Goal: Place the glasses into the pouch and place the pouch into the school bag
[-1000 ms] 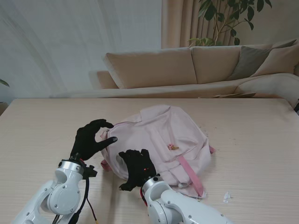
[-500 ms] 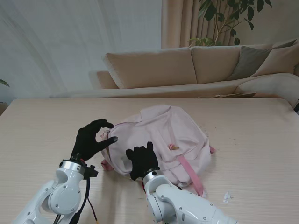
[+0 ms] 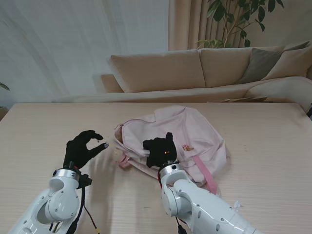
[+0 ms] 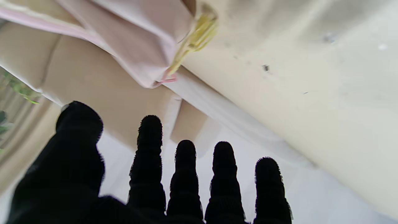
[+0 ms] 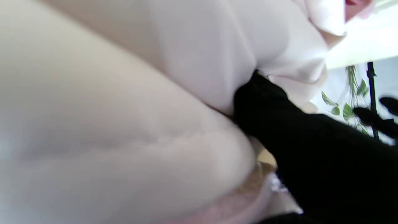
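Observation:
The pink school bag (image 3: pixel 195 127) lies flat in the middle of the table. My right hand (image 3: pixel 160 150) rests on its near left part with fingers closed on the fabric; in the right wrist view a black finger (image 5: pixel 279 124) digs into a fold of the bag (image 5: pixel 199 46). My left hand (image 3: pixel 80 148) hovers to the left of the bag, apart from it, fingers spread and holding nothing. The left wrist view shows its fingers (image 4: pixel 185 174) facing the bag's corner (image 4: pixel 140 40) and a yellow zipper pull (image 4: pixel 196 34). Neither glasses nor pouch is visible in any view.
A pink strap (image 3: pixel 201 171) trails from the bag toward me. A small white scrap (image 3: pixel 236 205) lies on the table at the near right. A beige sofa (image 3: pixel 195 73) stands beyond the table's far edge.
My right hand moved farther from me and rightward, taking the bag with it. My left hand moved away from the bag's edge and drew back to the left.

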Robot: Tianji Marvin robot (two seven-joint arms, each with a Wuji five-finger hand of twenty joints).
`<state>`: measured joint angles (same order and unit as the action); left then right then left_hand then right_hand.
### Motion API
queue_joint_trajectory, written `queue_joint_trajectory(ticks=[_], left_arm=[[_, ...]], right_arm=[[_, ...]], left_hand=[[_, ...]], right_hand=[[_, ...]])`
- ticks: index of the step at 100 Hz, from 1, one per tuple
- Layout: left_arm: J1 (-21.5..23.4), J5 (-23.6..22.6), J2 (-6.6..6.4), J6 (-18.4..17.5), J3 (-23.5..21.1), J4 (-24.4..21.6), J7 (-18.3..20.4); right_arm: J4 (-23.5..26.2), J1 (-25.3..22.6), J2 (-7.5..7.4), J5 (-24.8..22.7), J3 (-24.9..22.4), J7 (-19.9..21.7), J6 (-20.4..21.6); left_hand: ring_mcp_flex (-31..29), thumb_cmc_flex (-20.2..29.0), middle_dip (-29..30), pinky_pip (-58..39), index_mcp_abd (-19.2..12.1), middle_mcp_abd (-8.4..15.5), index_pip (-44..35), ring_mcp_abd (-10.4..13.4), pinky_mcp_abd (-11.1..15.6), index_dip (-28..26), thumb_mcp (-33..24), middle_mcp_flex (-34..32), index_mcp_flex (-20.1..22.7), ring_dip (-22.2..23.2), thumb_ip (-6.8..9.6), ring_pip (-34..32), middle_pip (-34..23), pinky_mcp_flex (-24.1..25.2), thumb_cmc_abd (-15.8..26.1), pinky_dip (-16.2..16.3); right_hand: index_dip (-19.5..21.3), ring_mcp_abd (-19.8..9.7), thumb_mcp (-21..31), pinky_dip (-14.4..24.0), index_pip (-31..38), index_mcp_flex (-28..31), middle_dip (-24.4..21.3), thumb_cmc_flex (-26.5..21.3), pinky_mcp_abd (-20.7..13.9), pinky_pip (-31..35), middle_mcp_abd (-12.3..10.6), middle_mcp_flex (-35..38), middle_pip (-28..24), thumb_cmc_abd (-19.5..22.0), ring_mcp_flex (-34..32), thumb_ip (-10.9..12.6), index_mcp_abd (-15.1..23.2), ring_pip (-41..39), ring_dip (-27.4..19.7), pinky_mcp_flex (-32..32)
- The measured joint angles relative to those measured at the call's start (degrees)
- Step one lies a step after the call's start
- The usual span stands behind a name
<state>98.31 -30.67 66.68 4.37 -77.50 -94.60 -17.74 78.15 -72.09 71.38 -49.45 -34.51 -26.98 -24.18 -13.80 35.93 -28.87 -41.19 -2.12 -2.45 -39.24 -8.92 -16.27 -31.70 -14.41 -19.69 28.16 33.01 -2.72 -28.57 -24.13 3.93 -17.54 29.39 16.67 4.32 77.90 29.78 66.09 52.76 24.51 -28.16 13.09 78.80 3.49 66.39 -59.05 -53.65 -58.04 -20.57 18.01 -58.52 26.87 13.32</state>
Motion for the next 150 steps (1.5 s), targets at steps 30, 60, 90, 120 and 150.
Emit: queue_joint_trajectory(ticks=[30, 60, 90, 120, 150], left_arm=[[-2.59, 8.27, 0.05, 3.48, 0.45, 3.67, 10.08], [-7.34, 9.76, -0.49, 4.78, 2.93, 10.27, 10.53], [-11.53, 15.69, -1.30, 2.36, 4.14, 13.53, 18.77], [-15.40, 17.90, -1.40, 3.19, 6.27, 16.16, 20.31], [-19.27, 19.07, -1.06, 4.81, 8.94, 19.34, 20.57]], right_arm=[[3.76, -1.92, -1.62, -1.37, -3.46, -0.58, 3.53], [7.89, -5.65, -2.91, -1.25, -8.32, -0.23, 9.06], [8.58, -7.22, -3.34, -1.65, -10.02, -1.74, 11.54], [8.51, -7.47, -3.37, -1.50, -10.09, -2.52, 12.45], [7.91, -7.53, -3.39, -1.74, -10.12, -3.29, 13.07]], left_hand=[[3.61, 3.69, 4.15, 5.46, -2.41, -0.36, 8.01, 0.16, -0.31, 9.04, -6.75, 4.75, -7.08, -4.55, 0.00, 6.22, 4.66, 0.21, -3.70, 0.00], [5.70, 5.15, 7.45, 6.22, -7.69, 0.82, 10.98, 1.63, 0.73, 14.10, -17.58, 6.78, -17.20, -7.21, 0.00, 9.74, 11.06, 0.16, -11.19, 0.90], [7.13, 6.38, 7.45, 6.27, -11.99, 2.21, 22.26, 2.81, 2.23, 20.30, -20.19, 8.93, -17.20, -8.09, 0.00, 12.20, 15.49, 0.02, -17.47, 0.90], [7.14, 6.39, 5.51, 6.95, -11.79, 2.35, 21.91, 2.82, 3.36, 20.91, -20.19, 9.71, -17.20, -8.11, 0.01, 12.64, 16.29, 0.02, -18.20, 0.90], [7.16, 6.36, 4.86, 8.78, -5.02, 2.36, 21.88, 2.83, 6.72, 20.05, -20.19, 9.93, -17.20, -8.11, -0.39, 12.73, 18.70, 0.60, -18.91, 2.45]], right_hand=[[0.60, 0.02, 0.03, 0.05, -0.15, 0.00, 0.83, -0.02, 0.01, 0.13, 0.01, 0.66, 0.00, -0.04, -0.62, 0.02, -0.28, -0.75, -0.61, 0.02], [1.41, 0.16, 0.04, 0.07, -0.19, 0.00, 1.32, -0.69, 0.04, 0.14, 0.09, 0.66, 0.00, -0.10, -0.62, 0.08, -0.86, -1.38, -1.00, -1.42], [2.18, 0.16, 0.04, 0.09, -0.67, 0.01, 1.55, -0.69, 0.04, 0.14, 0.09, 0.66, 0.00, -0.11, -0.62, 0.08, -0.86, -1.39, -1.21, -1.50], [2.83, 0.16, 0.04, 0.12, -0.90, 0.01, 1.56, -0.69, 0.04, 0.70, 0.09, 0.66, 0.00, -0.11, -0.62, 0.09, -0.86, -1.40, -1.23, -1.54], [3.59, 0.16, 0.04, 0.14, -1.21, 0.01, 1.57, -0.69, 0.04, 0.76, 0.09, 0.66, 0.00, -0.12, -0.62, 0.10, -0.86, -1.41, -1.32, -1.64]])
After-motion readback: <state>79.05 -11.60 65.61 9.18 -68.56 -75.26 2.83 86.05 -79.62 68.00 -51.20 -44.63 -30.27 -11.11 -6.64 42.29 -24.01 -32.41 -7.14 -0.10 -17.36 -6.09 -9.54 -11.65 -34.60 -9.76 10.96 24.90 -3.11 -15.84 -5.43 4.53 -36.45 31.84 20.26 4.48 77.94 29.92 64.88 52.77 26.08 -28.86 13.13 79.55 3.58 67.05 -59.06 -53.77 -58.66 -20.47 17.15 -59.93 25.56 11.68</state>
